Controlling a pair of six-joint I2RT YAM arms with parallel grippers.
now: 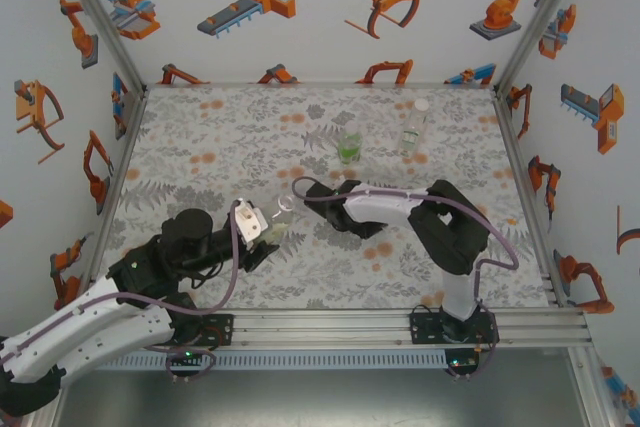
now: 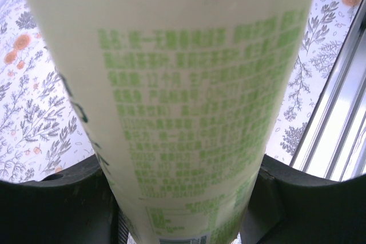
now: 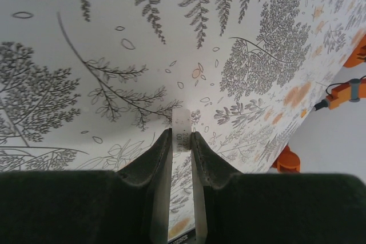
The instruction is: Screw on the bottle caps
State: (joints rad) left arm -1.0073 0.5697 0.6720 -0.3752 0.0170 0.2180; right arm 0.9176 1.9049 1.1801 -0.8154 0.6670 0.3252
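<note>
Left wrist, tool (image 2: 183,210) gripping yellowish bottle (image 2: 171,84)

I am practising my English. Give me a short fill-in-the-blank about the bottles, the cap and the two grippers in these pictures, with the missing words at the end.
1. The yellowish bottle is clamped in the ____ gripper.
2. The right gripper pinches a thin ____ cap, seen edge-on.
3. On the far part of the mat, the tinted bottle standing beside the colourless bottle is ____ in colour.

Missing words: left; white; green.
</note>
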